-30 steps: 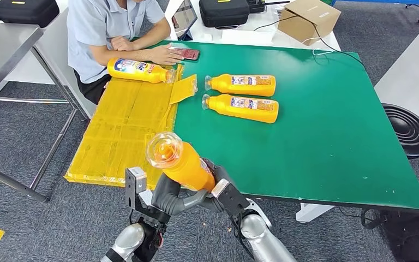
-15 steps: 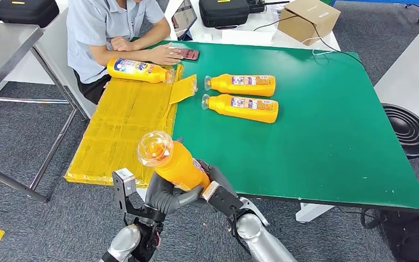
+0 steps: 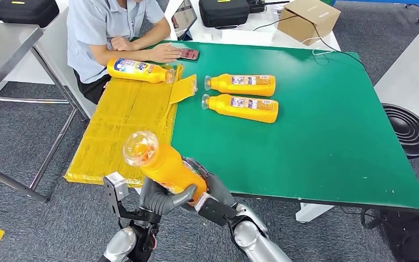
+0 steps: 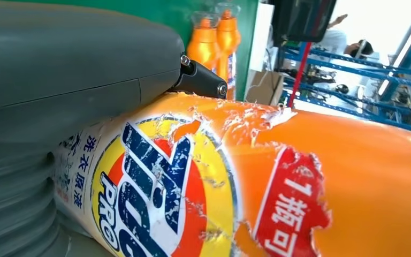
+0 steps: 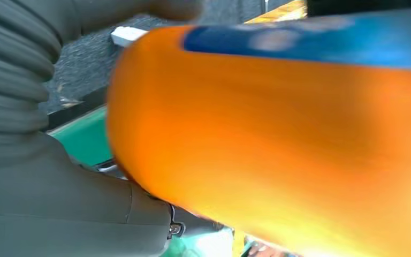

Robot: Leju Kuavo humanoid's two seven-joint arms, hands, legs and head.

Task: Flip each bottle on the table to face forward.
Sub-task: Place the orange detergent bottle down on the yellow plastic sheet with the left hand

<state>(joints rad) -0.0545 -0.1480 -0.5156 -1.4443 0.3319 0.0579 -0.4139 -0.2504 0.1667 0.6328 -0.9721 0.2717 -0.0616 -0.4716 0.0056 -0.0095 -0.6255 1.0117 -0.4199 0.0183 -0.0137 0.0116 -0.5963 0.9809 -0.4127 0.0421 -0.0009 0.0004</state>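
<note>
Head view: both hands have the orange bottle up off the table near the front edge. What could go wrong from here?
1. The held bottle is gripped low on its body by the left hand and right hand, cap end tilted up; it may slip, and it could fall to the floor beyond the green table edge.
2. The front label is torn, so fingers could snag it.
</note>
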